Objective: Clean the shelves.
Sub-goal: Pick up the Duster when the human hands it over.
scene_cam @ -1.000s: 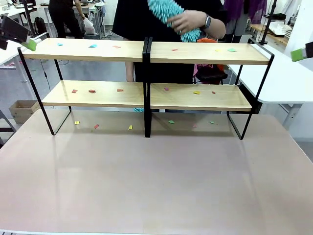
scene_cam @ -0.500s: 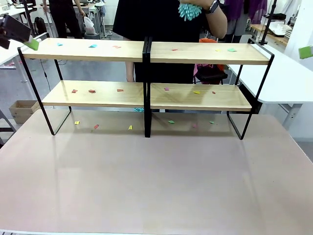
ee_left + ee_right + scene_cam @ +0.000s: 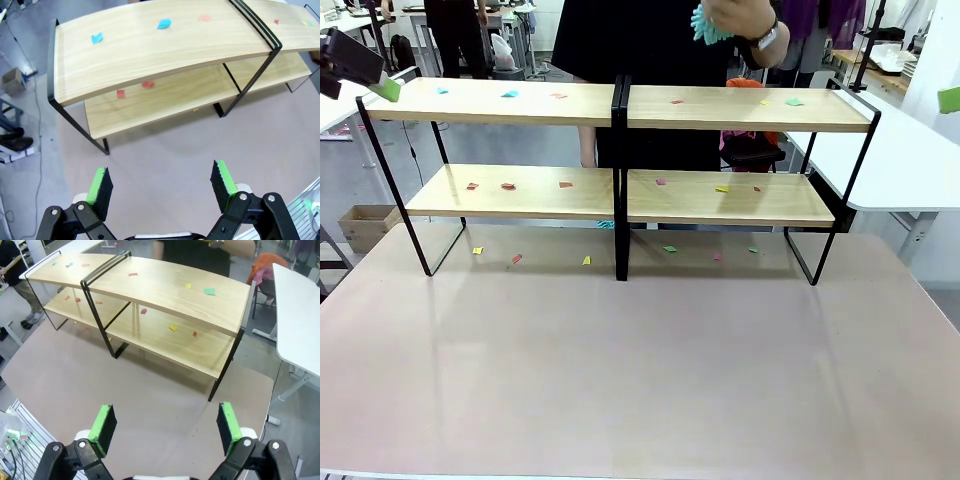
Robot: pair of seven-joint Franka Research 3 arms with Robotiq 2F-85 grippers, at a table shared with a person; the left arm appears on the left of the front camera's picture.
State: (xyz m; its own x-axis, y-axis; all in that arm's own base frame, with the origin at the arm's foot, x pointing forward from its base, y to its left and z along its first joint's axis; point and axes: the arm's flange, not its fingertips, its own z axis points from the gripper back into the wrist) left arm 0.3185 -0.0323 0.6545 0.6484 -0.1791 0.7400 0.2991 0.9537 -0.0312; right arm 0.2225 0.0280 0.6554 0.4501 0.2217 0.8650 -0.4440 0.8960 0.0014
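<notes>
The shelves [image 3: 520, 102] sit at the far side of the table [image 3: 640, 380], with paper scraps [image 3: 508, 186] on every board. The left gripper [image 3: 161, 185] and right gripper [image 3: 164, 426] hang up high with jaws spread wide, gripping and touching nothing. Behind the right half, a person's hand [image 3: 742, 12] has a teal duster [image 3: 705, 25].

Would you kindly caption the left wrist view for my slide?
Open left gripper facing the two-tier shelves, strewn with coloured scraps.
</notes>
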